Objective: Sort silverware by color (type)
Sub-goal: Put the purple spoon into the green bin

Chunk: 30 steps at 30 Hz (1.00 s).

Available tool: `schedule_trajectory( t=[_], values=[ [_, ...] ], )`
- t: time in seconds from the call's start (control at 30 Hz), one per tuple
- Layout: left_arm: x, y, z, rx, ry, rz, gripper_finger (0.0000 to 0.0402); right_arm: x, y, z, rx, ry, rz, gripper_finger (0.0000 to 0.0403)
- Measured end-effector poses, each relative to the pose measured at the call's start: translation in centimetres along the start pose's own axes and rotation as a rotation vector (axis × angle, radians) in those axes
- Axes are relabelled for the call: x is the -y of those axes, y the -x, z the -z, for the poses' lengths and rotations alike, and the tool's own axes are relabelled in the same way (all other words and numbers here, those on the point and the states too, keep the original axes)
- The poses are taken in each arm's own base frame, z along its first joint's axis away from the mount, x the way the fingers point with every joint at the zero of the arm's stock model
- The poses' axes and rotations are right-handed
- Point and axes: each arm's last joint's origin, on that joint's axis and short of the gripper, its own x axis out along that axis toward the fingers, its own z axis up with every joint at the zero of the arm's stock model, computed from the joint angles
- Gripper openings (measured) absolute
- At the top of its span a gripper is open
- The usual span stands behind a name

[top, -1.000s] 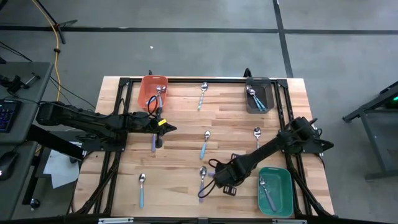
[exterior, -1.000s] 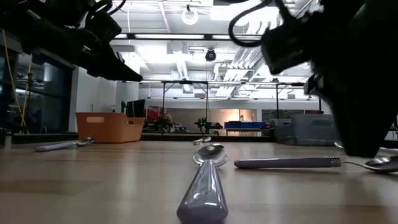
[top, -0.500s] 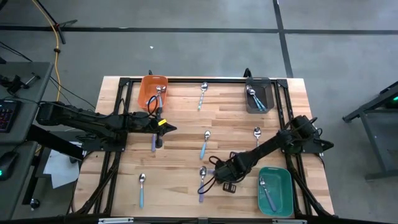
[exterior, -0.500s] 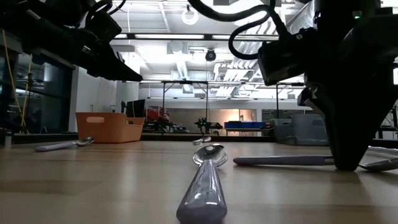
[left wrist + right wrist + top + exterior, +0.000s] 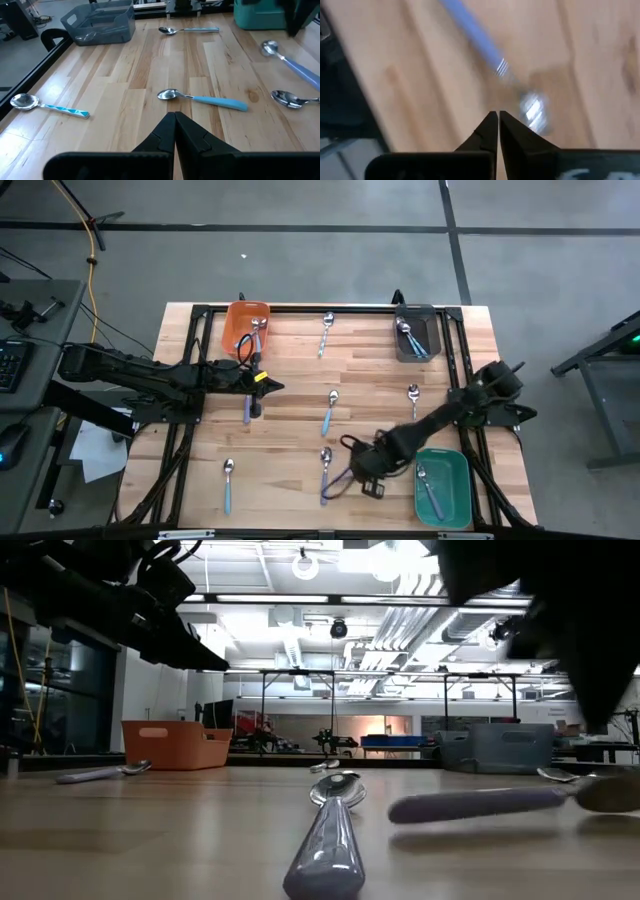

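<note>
Only low view: purple-handled spoon (image 5: pixel 480 803) airborne

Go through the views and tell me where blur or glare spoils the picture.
Right wrist view: the purple-handled spoon is smeared by motion blur, its bowl a bright streak. Low view: the nearest spoon handle is out of focus, and the ceiling lights glare. Left wrist view: glare on the table at left, and the purple-handled spoon is blurred. High view: evenly lit and mostly sharp.

- In the right wrist view, the purple-handled spoon (image 5: pixel 485 45) is smeared by motion; its bowl shows only as a bright blur.
- In the low view, a purple-handled spoon's (image 5: pixel 480 803) bowl is cut off at the picture's edge.
- In the high view, the utensils in the grey bin (image 5: pixel 428 345) are too small to count.
</note>
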Motion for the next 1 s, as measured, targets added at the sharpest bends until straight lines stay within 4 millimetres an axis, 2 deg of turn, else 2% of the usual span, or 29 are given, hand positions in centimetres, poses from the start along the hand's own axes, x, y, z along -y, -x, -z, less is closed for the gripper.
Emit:
schedule_trajectory(
  t=[0.17,0.27,0.37,0.5,0.67,0.83,1.0],
  values=[
    [0.0,0.0,0.0,0.0,0.0,0.0,0.0,-0.9,2.6,2.5,0.011,-0.073,0.006,0.0001],
    [0.0,0.0,0.0,0.0,0.0,0.0,0.0,-1.1,2.8,2.8,0.086,-0.052,0.049,0.0005],
    [0.0,0.0,0.0,0.0,0.0,0.0,0.0,-1.3,1.9,2.2,0.116,0.002,0.055,0.0021],
    [0.0,0.0,0.0,0.002,0.0,0.0,0.0,-1.1,-0.2,0.8,0.122,0.107,0.066,0.0065],
    [0.0,0.0,0.0,0.002,0.0,0.0,0.0,0.1,-2.2,-0.6,0.068,0.255,0.105,0.0113],
    [0.0,0.0,0.0,0.001,0.0,0.0,0.0,1.0,-3.3,-1.5,0.021,0.354,0.113,0.012],
    [0.0,0.0,0.0,0.001,0.0,0.0,0.0,1.7,-3.8,-1.9,-0.033,0.367,0.093,0.0099]
  ],
)
